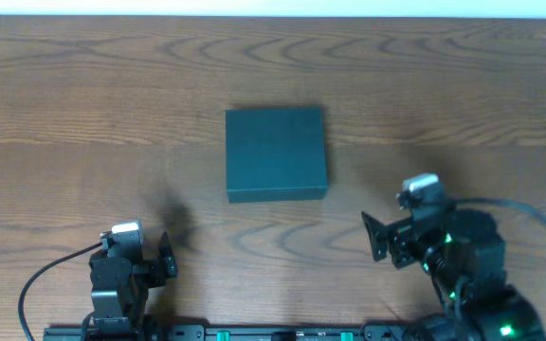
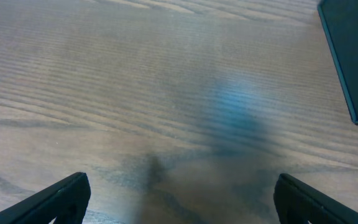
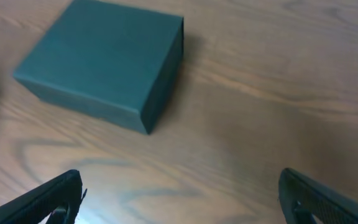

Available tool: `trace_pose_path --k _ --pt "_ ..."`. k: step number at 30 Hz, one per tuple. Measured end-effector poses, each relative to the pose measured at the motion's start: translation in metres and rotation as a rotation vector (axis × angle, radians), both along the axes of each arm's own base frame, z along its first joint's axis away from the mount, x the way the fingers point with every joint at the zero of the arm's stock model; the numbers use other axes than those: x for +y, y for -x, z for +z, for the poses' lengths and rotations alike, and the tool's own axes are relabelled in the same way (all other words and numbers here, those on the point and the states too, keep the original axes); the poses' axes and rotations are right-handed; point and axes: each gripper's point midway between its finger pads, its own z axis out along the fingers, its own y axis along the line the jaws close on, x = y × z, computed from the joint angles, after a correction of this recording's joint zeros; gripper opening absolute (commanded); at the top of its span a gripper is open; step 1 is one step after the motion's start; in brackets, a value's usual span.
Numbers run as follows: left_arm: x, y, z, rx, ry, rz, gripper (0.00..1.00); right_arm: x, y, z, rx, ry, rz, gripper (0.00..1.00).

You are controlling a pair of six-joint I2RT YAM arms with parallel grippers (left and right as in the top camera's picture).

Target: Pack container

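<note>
Wooden table (image 1: pixel 83 85): closed container (image 1: pixel 276 152); left pincer (image 2: pixel 182 194), right pincer (image 3: pixel 179 190) spread, apart.

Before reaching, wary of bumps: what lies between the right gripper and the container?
Nothing: bare table between right gripper and container, shown in right wrist view.

I read the container (image 1: pixel 276 152) as a uniform matte dark green. The table (image 1: pixel 74 104) shows brown wood with wavy darker grain lines. The left gripper (image 2: pixel 182 194) and right gripper (image 3: pixel 180 194) are black.
</note>
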Motion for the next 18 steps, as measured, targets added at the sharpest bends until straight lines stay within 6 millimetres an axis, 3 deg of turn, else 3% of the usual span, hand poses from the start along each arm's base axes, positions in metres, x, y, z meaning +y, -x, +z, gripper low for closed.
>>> trace_pose_path --k 3,10,13,18 --pt "0.0 0.0 0.0 0.0 0.0 0.0 0.95 -0.004 0.009 -0.04 -0.003 0.037 0.017 0.99" --pt "0.0 0.0 0.0 -0.002 0.0 0.0 0.95 -0.012 0.027 -0.102 -0.026 0.06 0.024 0.99" --pt "0.0 0.0 0.0 -0.001 0.0 0.0 0.95 -0.013 0.029 -0.11 -0.06 0.053 0.022 0.99" --pt "0.0 0.0 0.0 -0.001 0.0 0.0 0.95 -0.015 0.026 -0.101 -0.123 0.046 0.007 0.99"
